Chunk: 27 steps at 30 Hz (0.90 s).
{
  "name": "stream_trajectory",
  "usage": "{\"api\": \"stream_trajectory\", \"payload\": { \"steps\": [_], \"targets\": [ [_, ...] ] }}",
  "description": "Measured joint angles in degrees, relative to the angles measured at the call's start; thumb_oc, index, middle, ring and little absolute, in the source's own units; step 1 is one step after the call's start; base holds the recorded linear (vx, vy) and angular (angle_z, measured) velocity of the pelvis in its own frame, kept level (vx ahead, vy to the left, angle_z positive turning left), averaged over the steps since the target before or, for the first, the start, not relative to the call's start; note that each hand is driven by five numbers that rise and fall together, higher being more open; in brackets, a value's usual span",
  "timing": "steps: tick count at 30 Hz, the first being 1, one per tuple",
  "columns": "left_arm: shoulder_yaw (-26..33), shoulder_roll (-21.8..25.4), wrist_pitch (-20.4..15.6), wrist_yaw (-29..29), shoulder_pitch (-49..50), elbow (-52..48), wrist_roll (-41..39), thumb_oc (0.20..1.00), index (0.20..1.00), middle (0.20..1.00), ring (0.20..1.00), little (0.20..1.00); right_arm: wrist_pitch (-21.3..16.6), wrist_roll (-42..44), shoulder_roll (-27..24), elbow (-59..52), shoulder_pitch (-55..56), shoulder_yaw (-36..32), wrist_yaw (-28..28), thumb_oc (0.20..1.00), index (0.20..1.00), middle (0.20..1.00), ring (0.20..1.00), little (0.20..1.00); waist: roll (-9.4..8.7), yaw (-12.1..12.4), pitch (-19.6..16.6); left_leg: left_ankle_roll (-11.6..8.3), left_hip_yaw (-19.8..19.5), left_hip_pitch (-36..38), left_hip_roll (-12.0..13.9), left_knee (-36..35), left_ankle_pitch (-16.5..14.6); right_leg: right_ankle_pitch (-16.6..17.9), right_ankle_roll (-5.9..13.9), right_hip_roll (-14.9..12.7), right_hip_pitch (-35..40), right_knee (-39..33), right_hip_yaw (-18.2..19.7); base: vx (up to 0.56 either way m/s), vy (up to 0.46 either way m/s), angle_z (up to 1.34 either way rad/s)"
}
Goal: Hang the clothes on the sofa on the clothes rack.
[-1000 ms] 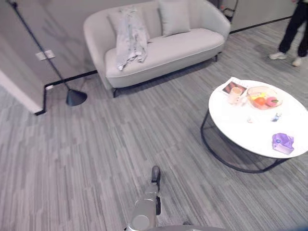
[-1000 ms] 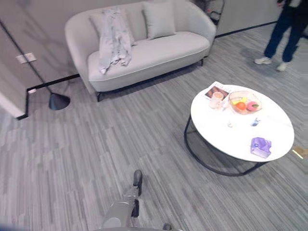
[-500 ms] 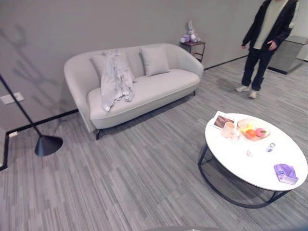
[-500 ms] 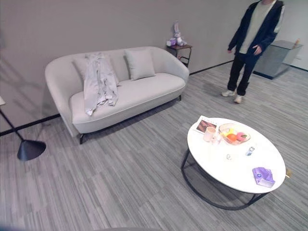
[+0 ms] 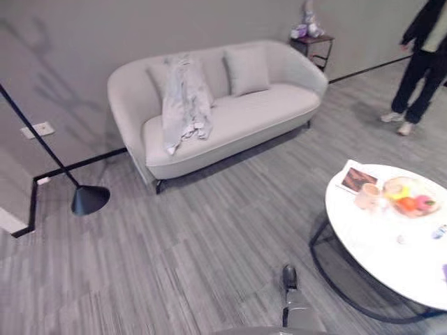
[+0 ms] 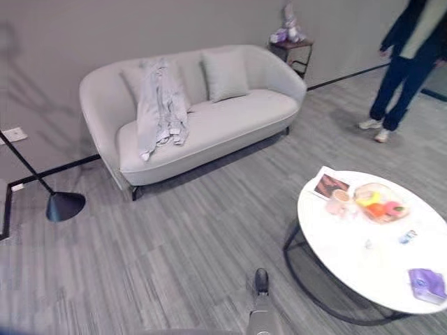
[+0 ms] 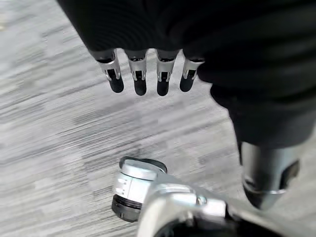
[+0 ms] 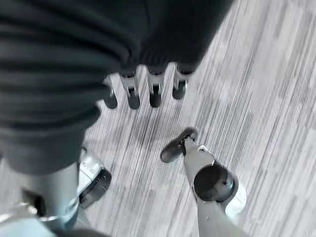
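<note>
A pale grey garment [image 5: 185, 98] hangs over the backrest and seat at the left end of the light grey sofa [image 5: 244, 118] against the far wall. It lies crumpled beside two cushions [image 6: 223, 73]. Both hands are far from it, down over the grey plank floor. My left hand [image 7: 139, 74] has its fingers straight and holds nothing. My right hand [image 8: 131, 91] likewise has straight fingers and nothing in it.
A round white table [image 6: 349, 244] on a black frame stands at the right, carrying a fruit bowl [image 6: 379, 206], a cup [image 6: 341, 199] and a purple thing [image 6: 427, 285]. A slanted black pole with a cone base [image 6: 63, 204] stands left. A person [image 6: 405, 63] stands back right by a small side table [image 6: 290, 42].
The camera has swung about, so the whole picture shifted. The garment stays in the same place on the sofa.
</note>
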Motion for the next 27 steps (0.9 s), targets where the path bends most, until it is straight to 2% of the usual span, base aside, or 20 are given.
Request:
{"api": "stream_trajectory", "payload": {
  "steps": [2,3,4,5,6,7,8,9,10,11,13,15,17,18,19,21,23,25,26,27],
  "targets": [
    [-0.2,0.2,0.1,0.2,0.8,-0.1,0.0,1.000,1.000,1.000,1.000,1.000,-0.2,-0.6,0.0,-0.1,-0.1,0.9,0.0,1.000,1.000,1.000,1.000,1.000,-0.16,-0.2,-1.0,-0.37,-0.4,2.9,2.4,-0.7,-1.6,0.3,-0.43,3.0,-0.6,7.4,0.0,0.70,-0.354,0.53],
    [-0.3,0.3,0.1,0.3,2.1,-0.5,0.0,1.000,1.000,1.000,1.000,1.000,-0.3,-1.0,0.0,-0.2,-0.3,1.5,-0.1,1.000,1.000,1.000,1.000,1.000,-0.50,-0.2,-2.2,-1.53,0.0,4.7,3.8,-1.2,-2.3,0.0,-0.80,4.9,-0.9,10.8,-0.1,0.72,-0.408,0.36],
    [-0.2,0.9,0.1,0.4,3.2,0.0,0.0,1.000,1.000,1.000,1.000,1.000,-0.3,-1.5,0.2,-0.3,-0.1,2.1,0.0,1.000,1.000,1.000,1.000,1.000,-2.20,-0.2,-3.3,-2.65,0.3,5.5,3.9,1.4,-3.4,-2.4,-1.79,5.0,0.0,11.8,-0.2,0.67,-0.408,0.08],
    [-0.4,0.3,0.3,0.7,2.9,-0.6,-0.4,1.000,1.000,1.000,1.000,1.000,-0.1,-1.5,-0.1,-0.2,0.4,2.0,-1.1,1.000,1.000,1.000,1.000,1.000,-2.15,0.4,-4.4,-4.06,1.2,4.1,5.1,7.6,-4.5,-7.9,-0.17,6.5,1.2,13.0,-0.2,0.68,-0.449,0.06],
    [0.9,-0.2,0.3,0.8,2.3,-0.1,-0.5,1.000,1.000,1.000,1.000,1.000,-0.2,-1.6,-1.2,-1.3,0.2,3.7,-1.3,1.000,1.000,1.000,1.000,1.000,-1.43,0.9,-5.1,-4.99,2.7,0.9,6.7,16.0,-4.0,-10.1,-1.76,7.8,2.9,13.5,-0.9,0.43,-0.305,-0.06],
    [1.0,-0.2,0.4,0.7,2.4,0.3,-0.5,1.000,1.000,1.000,1.000,1.000,-0.2,-1.7,-2.1,-1.2,0.1,4.6,-1.5,1.000,1.000,1.000,1.000,1.000,-1.17,1.7,-5.7,-4.86,5.5,-1.3,8.3,22.8,-2.1,-11.3,-2.78,8.4,4.0,13.2,-1.1,0.54,-0.404,0.26],
    [0.1,0.1,0.6,0.6,0.8,-0.7,-0.5,1.000,1.000,1.000,1.000,1.000,-0.4,-1.5,-2.4,-1.4,0.2,4.7,-2.4,1.000,1.000,1.000,1.000,1.000,-2.08,1.8,-5.5,-4.25,8.6,-3.8,12.2,31.1,0.4,-13.0,-4.99,8.7,8.0,11.8,-1.8,0.46,-0.333,0.55],
    [-1.5,1.5,0.7,0.7,-0.3,-2.4,-0.5,1.000,1.000,1.000,1.000,1.000,-0.5,-1.4,-2.1,-1.1,0.2,4.5,-3.2,1.000,1.000,1.000,1.000,1.000,-3.86,2.2,-5.4,-3.53,10.1,-6.3,15.2,34.3,2.7,-15.4,-7.16,8.1,10.2,10.4,-2.2,0.60,-0.419,0.83],
    [-2.8,2.7,0.5,0.4,-1.6,-4.1,-0.5,1.000,1.000,1.000,1.000,1.000,-0.5,-1.3,-1.4,-1.1,0.2,4.7,-3.8,1.000,1.000,1.000,1.000,1.000,-4.96,3.1,-5.0,-4.30,11.0,-7.9,17.4,36.4,4.3,-14.5,-5.94,6.9,12.2,9.4,-4.0,0.56,-0.293,0.95],
    [-2.7,2.9,-0.5,-0.2,-2.9,-6.4,-0.4,1.000,1.000,1.000,1.000,1.000,-1.2,-1.2,-1.8,-1.3,-0.5,4.6,-4.6,1.000,1.000,1.000,1.000,1.000,-7.33,4.3,-4.1,-6.96,9.9,-10.9,18.2,35.6,5.9,-14.6,-6.03,5.5,15.8,6.3,-6.0,0.53,-0.249,0.83],
    [-2.6,3.4,-0.8,-0.8,-3.7,-6.7,-0.5,1.000,1.000,1.000,1.000,1.000,-2.6,0.4,-2.5,-1.9,-1.6,3.5,-5.4,1.000,1.000,1.000,1.000,1.000,-8.17,4.6,-4.0,-9.61,8.1,-13.5,16.6,30.4,7.1,-13.0,-4.96,4.2,22.4,-1.1,-8.6,0.50,-0.169,0.77],
    [-2.1,2.8,-1.0,-1.0,-3.8,-7.1,-0.5,1.000,1.000,1.000,1.000,1.000,-2.7,0.9,-2.9,-2.6,-3.8,3.4,-5.5,1.000,1.000,1.000,1.000,1.000,-7.11,6.3,-3.6,-10.39,8.9,-17.5,13.5,24.6,7.4,-12.8,-5.14,4.5,26.8,-6.0,-9.8,0.49,-0.065,0.41],
    [-1.9,1.5,-0.7,-1.2,-4.7,-7.2,-0.7,1.000,1.000,1.000,1.000,1.000,-2.5,0.8,-1.7,-2.0,-5.4,2.9,-5.4,1.000,1.000,1.000,1.000,1.000,-6.37,9.3,-3.2,-10.39,10.4,-18.3,7.9,9.2,8.7,-13.4,-4.19,5.0,27.1,-7.2,-8.7,0.45,-0.024,-0.10],
    [-1.5,2.5,0.2,-1.4,-4.8,-7.0,-0.9,1.000,1.000,1.000,1.000,1.000,-2.4,0.8,-0.7,-1.2,-7.2,3.1,-5.5,1.000,1.000,1.000,1.000,1.000,-6.08,10.5,-2.7,-8.66,10.9,-19.4,5.1,2.6,10.8,-14.0,-3.67,5.1,27.6,-7.2,-8.0,0.37,-0.037,-0.29],
    [-1.5,2.8,0.3,-1.7,-4.8,-7.0,-1.0,1.000,1.000,1.000,1.000,1.000,-2.2,0.7,-0.3,-0.8,-7.5,2.3,-5.5,1.000,1.000,1.000,1.000,1.000,-5.63,11.1,-2.3,-8.54,10.6,-19.6,3.3,-2.5,12.4,-14.5,-3.08,5.1,27.2,-7.2,-6.9,0.31,-0.057,-0.63],
    [1.1,2.9,0.3,-2.2,-4.6,-3.6,-1.0,1.000,1.000,1.000,1.000,1.000,-1.6,0.7,0.9,0.3,-9.7,1.8,-4.8,1.000,1.000,1.000,1.000,1.000,-5.41,12.9,-2.0,-10.58,9.7,-23.6,2.4,-9.5,16.4,-15.4,-4.60,6.2,27.8,-7.3,-4.3,0.35,-0.059,-0.89],
    [2.1,2.9,1.6,-2.2,-4.1,-1.9,-1.0,1.000,1.000,1.000,1.000,1.000,-1.5,0.6,1.0,1.2,-9.7,2.2,-4.5,1.000,1.000,1.000,1.000,1.000,-5.20,14.4,-1.6,-11.27,9.3,-28.7,4.2,-6.4,16.7,-16.9,-4.14,6.5,29.1,-7.3,-2.5,0.34,-0.001,-0.75],
    [2.6,1.9,1.9,-2.5,-2.6,-1.2,-1.0,1.000,1.000,1.000,1.000,1.000,-1.5,0.4,1.1,1.0,-8.7,2.8,-4.4,1.000,1.000,1.000,1.000,1.000,-5.56,15.9,-1.7,-10.52,9.4,-29.3,6.0,-2.1,15.7,-19.3,-3.00,5.5,32.1,-7.3,0.2,0.64,0.123,-0.83],
    [4.4,1.9,2.2,-2.8,-1.7,-0.7,-0.9,1.000,1.000,1.000,1.000,1.000,-1.4,-0.6,1.8,1.2,-7.7,2.9,-4.3,1.000,1.000,1.000,1.000,1.000,-6.23,16.5,-1.7,-8.50,12.2,-29.5,5.0,3.8,16.0,-21.5,-2.91,3.4,34.7,-7.3,2.9,0.76,0.226,-0.98],
    [4.8,1.7,1.8,-2.7,-0.9,-0.7,-0.9,1.000,1.000,1.000,1.000,1.000,-1.6,-1.6,2.7,1.4,-7.2,2.5,-4.0,1.000,1.000,1.000,1.000,1.000,-7.89,17.1,-2.2,-6.56,14.0,-29.1,3.9,7.3,14.9,-24.2,-6.65,1.9,37.1,-6.5,4.8,0.75,0.246,-0.66]
  ]
}}
